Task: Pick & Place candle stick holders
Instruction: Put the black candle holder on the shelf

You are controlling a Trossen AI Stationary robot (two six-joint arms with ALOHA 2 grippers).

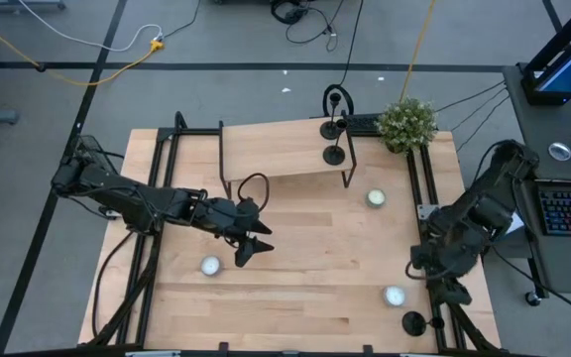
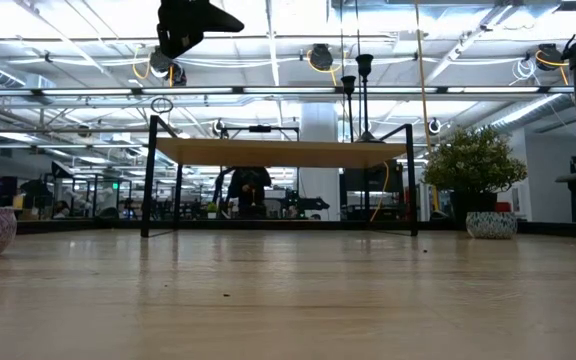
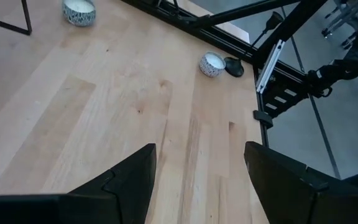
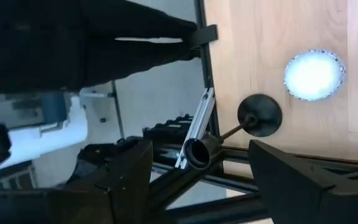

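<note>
Two black candle stick holders (image 1: 335,127) (image 1: 335,154) stand on their disc bases on the small raised shelf (image 1: 285,149) at the table's far side; they also show in the low view (image 2: 358,80). A third holder (image 1: 413,322) stands on its base at the near right corner. In the right wrist view its base (image 4: 260,115) and cup top (image 4: 199,152) show. My right gripper (image 4: 201,183) is open but still short of it, the cup beyond the fingertips, not touching. My left gripper (image 1: 251,243) is open and empty over the table's middle left; it also shows in the left wrist view (image 3: 201,180).
White tealights lie at near left (image 1: 210,265), right of centre (image 1: 376,198) and near right (image 1: 394,296), the last beside the third holder. A potted plant (image 1: 406,122) stands at the far right corner. The table's frame rails (image 1: 429,198) run along its sides.
</note>
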